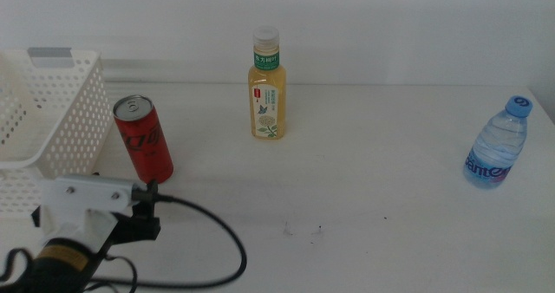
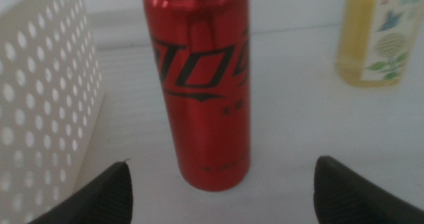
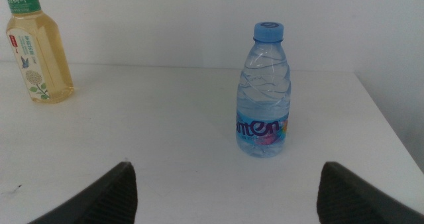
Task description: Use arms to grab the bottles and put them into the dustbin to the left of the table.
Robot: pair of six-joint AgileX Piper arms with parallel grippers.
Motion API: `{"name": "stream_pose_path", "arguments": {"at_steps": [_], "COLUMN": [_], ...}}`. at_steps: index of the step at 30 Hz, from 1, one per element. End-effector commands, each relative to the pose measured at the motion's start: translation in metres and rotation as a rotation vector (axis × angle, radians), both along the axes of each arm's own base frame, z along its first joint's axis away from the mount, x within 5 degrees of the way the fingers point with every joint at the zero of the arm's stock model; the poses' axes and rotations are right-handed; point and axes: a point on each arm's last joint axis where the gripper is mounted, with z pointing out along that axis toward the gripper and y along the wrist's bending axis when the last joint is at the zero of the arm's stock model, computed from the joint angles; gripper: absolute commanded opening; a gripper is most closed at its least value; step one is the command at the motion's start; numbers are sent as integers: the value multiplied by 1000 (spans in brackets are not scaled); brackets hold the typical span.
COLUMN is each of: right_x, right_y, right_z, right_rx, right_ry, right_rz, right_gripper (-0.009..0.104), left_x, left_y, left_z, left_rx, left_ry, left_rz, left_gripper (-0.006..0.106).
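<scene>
Three containers are standing upright on the wide plain white tabletop (image 1: 390, 224), all well apart from each other. Slim red aluminium can (image 1: 144, 139) is over on the left, just beside the white perforated plastic basket (image 1: 52, 111) with the grey rim handle, a small gap between them as far as the left wrist view shows. Yellow tea bottle with white cap and green label (image 1: 268, 87) sits further back near the middle, and the clear plastic water bottle with the blue cap (image 1: 498, 144) is off by the right edge. A couple of tiny dark specks (image 1: 302, 231) mark the table up front.

Nothing stands between the can and the left gripper (image 2: 222, 187); the basket wall is the only close neighbour on one side. That arm comes in low from the bottom left with its white housing and a looping black cable (image 1: 217, 241), gripper pointing at the can, jaws spread wide either side of it and not touching it, holding nothing.

Right gripper (image 3: 225, 191) isn't in the middle view; its wrist camera looks at the water bottle, jaws spread wide too, nothing in them.
</scene>
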Motion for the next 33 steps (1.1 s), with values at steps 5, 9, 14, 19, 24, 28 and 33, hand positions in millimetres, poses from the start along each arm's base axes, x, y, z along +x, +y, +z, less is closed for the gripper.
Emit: {"name": "stream_pose_path", "arguments": {"at_steps": [5, 9, 14, 19, 24, 28, 33], "right_x": [0, 0, 0, 0, 0, 0, 0], "right_y": [0, 0, 0, 0, 0, 0, 0], "right_z": [0, 0, 0, 0, 0, 0, 0], "right_rx": [-8, -8, -8, -8, -8, -8, -8], "right_ry": [-9, -9, -9, -9, -9, -9, -9], "right_rz": [-4, -4, -4, -4, -4, -4, -4], "right_gripper": [90, 90, 90, 90, 90, 90, 90], "left_x": [28, 45, 65, 89, 107, 118, 125], "left_y": [-5, -5, -1, -2, -3, -5, -6], "left_z": [-12, -13, -12, -12, -19, -26, -33], "left_rx": [-28, -31, -34, -32, -32, -31, -33], "left_ry": [-4, -25, -63, -61, -55, -49, -48], "left_rz": [53, 53, 50, 24, 26, 26, 38], "left_gripper": [93, 93, 93, 93, 93, 93, 93]}}
